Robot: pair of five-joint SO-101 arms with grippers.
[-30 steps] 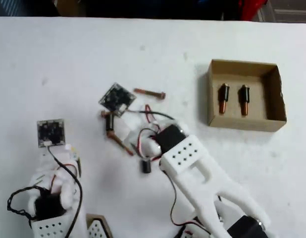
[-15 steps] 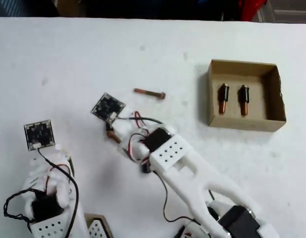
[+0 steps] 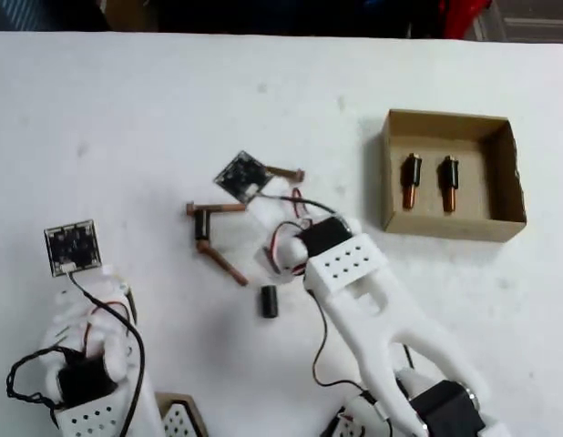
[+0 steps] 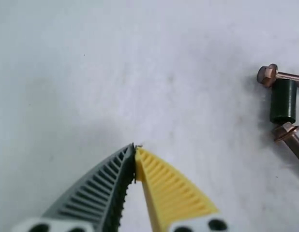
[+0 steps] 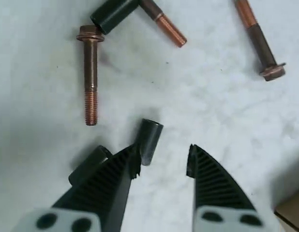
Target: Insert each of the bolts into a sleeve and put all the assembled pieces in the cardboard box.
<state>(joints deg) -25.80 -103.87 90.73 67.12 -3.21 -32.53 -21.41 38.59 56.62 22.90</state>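
White table [image 3: 127, 109] carried the cardboard box [image 3: 445, 225] at its right side, where we saw two assembled pieces [image 3: 411, 182] lying side by side inside, and near the middle a sleeve [image 3: 202, 223] lay between two bolts [image 3: 225, 264], with a third bolt [image 5: 261, 43] apart from them. Above the table the right gripper [image 5: 164, 162] held its jaws apart, a loose sleeve [image 5: 151, 140] just beside one finger [image 5: 115, 179] and a second loose sleeve [image 5: 89, 164] partly behind it. We found the left gripper [image 4: 135, 147] with jaws pressed together, tip to tip, well apart from the box.
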